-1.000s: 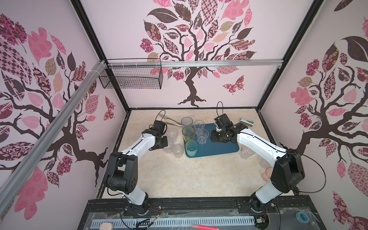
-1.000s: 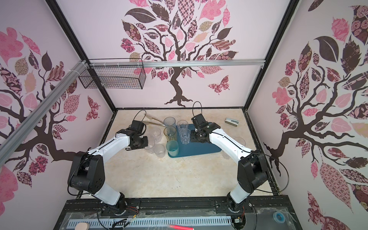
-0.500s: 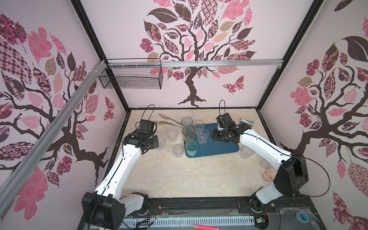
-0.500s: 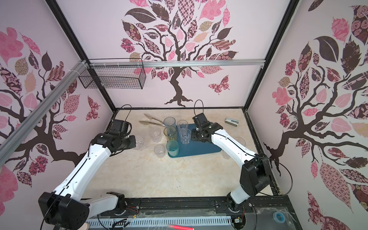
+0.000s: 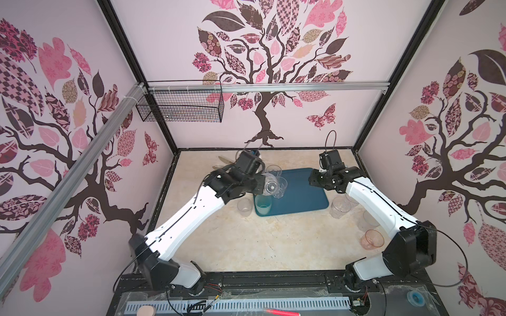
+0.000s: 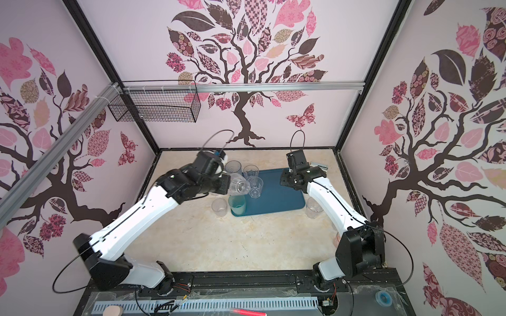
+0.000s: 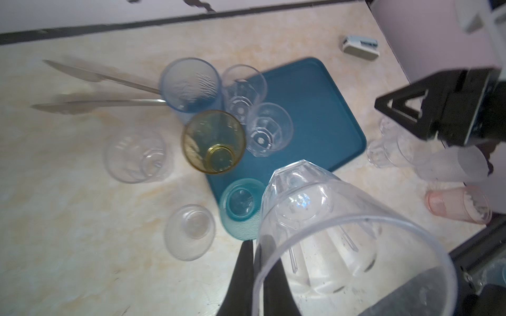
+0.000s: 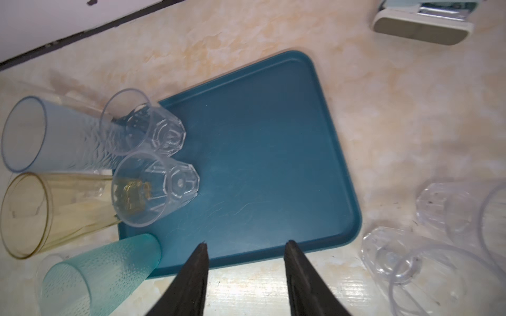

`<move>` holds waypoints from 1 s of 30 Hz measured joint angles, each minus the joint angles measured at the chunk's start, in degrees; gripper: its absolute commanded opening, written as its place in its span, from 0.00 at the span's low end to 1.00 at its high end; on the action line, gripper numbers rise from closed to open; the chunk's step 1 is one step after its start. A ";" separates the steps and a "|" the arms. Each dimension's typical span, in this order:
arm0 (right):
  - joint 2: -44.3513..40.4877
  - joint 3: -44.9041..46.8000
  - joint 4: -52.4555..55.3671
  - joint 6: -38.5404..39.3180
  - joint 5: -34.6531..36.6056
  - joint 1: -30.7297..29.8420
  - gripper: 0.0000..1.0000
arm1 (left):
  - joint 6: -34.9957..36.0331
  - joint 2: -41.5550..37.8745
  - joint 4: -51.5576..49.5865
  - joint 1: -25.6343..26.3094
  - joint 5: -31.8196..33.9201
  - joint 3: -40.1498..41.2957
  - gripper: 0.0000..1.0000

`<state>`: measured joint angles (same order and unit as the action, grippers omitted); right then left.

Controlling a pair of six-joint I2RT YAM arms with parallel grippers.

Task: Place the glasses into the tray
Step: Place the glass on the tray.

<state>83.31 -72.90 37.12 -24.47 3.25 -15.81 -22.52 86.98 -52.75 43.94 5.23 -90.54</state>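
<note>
The left gripper [image 7: 256, 245] is clamped on the rim of a short clear faceted tumbler [image 7: 328, 232], which is held tilted above the left part of the flat dark teal-blue plastic tray [image 7: 315, 109]. The right gripper [image 8: 246, 243] is held apart and empty at the tray's right edge.

Twelve tumblers are counted:
- one held;
- two clear faceted tumblers [image 7: 269, 128] and one teal-green tumbler [image 7: 241, 202] on the tray;
- one amber tumbler [image 7: 213, 142] and one blue-grey tumbler [image 7: 191, 84] at its left edge;
- six on the beige marbled table [image 7: 82, 191].

The amber tumbler is shown by both wrist views. It is not made out in the top views, being covered by the left gripper and the held tumbler.
</note>
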 measured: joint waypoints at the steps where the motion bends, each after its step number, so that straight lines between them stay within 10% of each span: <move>1: -0.35 0.48 -0.04 -0.15 0.00 1.07 0.49 | -0.17 2.29 0.50 0.85 -1.07 0.00 0.00; 30: -1.66 6.62 -0.07 -2.54 -5.42 3.76 0.49 | 2.34 24.46 5.38 1.42 2.14 -2.49 0.00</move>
<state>81.65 -66.28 37.06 -27.00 -2.17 -12.05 -20.18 111.44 -47.37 45.36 7.38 -93.03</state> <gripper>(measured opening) 0.491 0.063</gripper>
